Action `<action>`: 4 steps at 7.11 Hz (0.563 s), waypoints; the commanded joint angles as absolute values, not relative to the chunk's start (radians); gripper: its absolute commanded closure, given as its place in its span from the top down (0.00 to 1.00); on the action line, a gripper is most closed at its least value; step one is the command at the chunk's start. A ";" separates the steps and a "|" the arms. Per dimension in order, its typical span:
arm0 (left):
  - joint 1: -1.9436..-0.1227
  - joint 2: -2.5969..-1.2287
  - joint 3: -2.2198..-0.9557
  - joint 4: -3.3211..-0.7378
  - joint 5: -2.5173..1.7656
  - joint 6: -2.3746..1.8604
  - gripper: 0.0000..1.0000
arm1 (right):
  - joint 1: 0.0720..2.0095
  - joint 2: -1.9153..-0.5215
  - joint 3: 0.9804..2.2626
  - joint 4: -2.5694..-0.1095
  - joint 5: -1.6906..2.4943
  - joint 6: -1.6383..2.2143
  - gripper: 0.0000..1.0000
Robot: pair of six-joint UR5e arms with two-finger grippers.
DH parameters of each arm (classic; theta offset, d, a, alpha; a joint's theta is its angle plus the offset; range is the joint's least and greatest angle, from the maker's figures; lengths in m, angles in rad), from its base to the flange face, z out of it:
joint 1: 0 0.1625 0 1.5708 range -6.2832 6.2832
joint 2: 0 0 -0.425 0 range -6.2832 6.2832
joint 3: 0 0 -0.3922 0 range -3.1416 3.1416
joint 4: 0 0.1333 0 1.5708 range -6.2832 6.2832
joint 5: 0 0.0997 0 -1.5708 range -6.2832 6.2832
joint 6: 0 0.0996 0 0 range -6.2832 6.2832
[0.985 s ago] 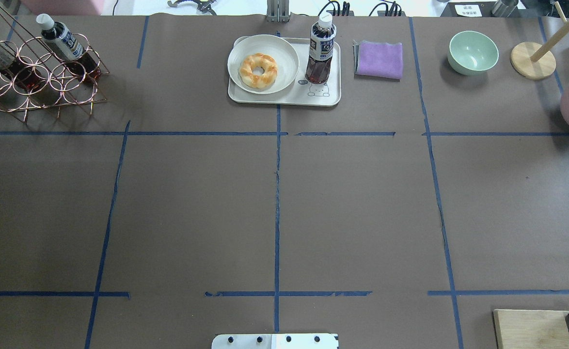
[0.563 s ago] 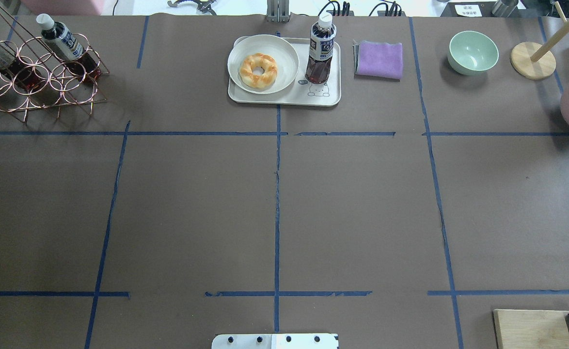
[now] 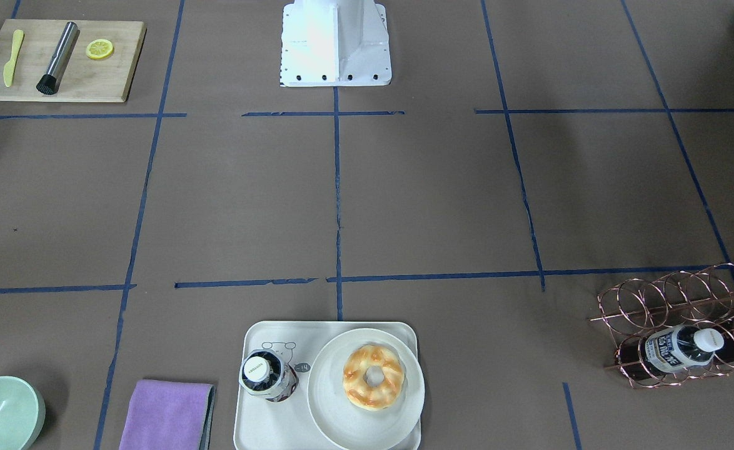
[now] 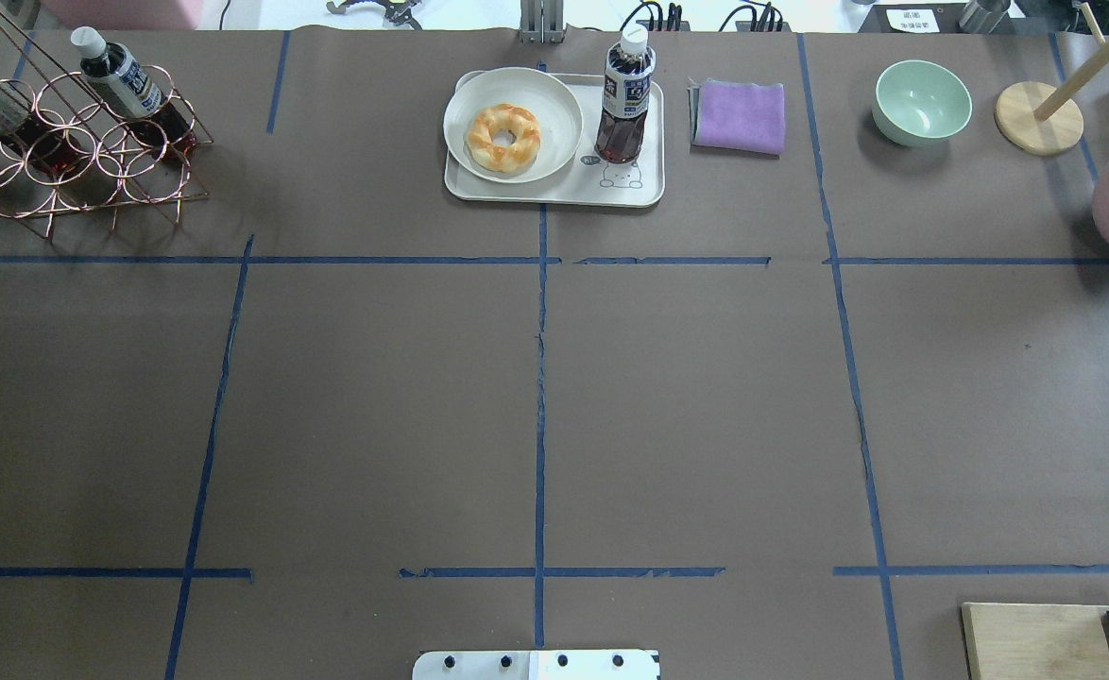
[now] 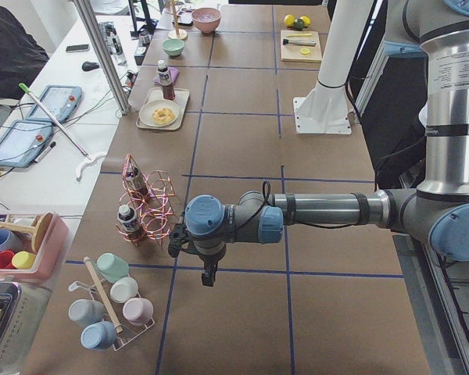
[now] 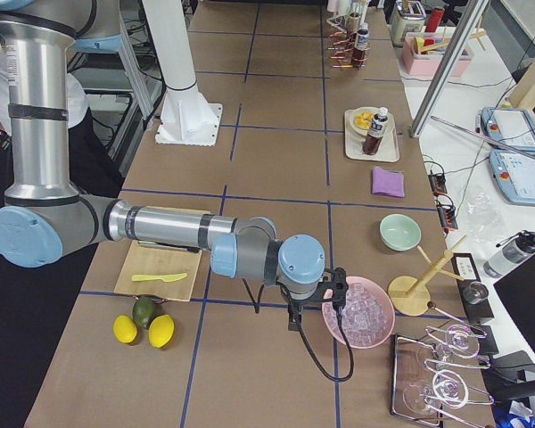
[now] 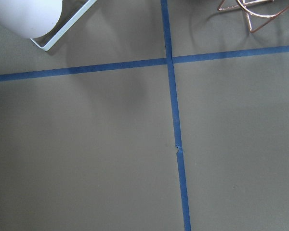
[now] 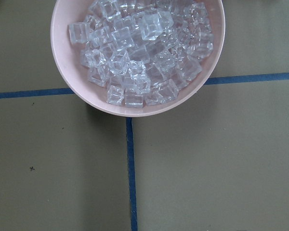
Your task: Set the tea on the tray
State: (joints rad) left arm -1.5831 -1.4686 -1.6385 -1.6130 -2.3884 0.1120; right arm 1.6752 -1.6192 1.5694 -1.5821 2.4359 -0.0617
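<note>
Well, tea (image 4: 625, 99): it stands upright on the tray (image 4: 554, 192), cap up, at the tray's end above the bear drawing. Nothing holds it.
Long axis: vertical, so fingers would meet it from the side, across the body under the label.
Task state: judged from how things lie, the placing looks done, since the bottle's base sits wholly inside the tray's rim.
Tray neighbours: a round plate (image 4: 554, 113) with a doughnut (image 4: 503, 138) fills the tray's other end, just beside the bottle. A purple cloth (image 4: 740, 115) lies off the tray on the bottle's side.
Left gripper (image 5: 209, 273): it hangs over bare table by the copper wire rack (image 3: 673, 306). It shows in the side view only, and its fingers are wide apart. Nothing shows in them.
Right gripper (image 6: 294, 319): it hangs just beside the pink bowl of ice (image 8: 135, 112), again in a side view only. It is wide open, and no object shows in it.
Tea from the left fingers: well apart, past the rack and along the operators' edge toward the table's middle.
Tea from the right fingers: well apart, past the green bowl (image 4: 923, 99) and the purple cloth, along that same edge.
Nearer arm: probably the right, as the bottle stands on the right-hand end of the tray. The margin is small.
Risk: if either arm returns, the tall narrow bottle would tip easily from a sideways knock.
</note>
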 commanded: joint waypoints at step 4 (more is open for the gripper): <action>-1.583 -1.468 -1.638 -1.614 -2.388 0.112 1.00 | 1.677 -1.624 1.575 -1.563 2.439 -0.064 1.00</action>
State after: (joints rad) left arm -1.5831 -1.4680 -1.6379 -1.6138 -2.3884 0.1120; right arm 1.6760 -1.6219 1.5730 -1.5683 2.4380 -0.0642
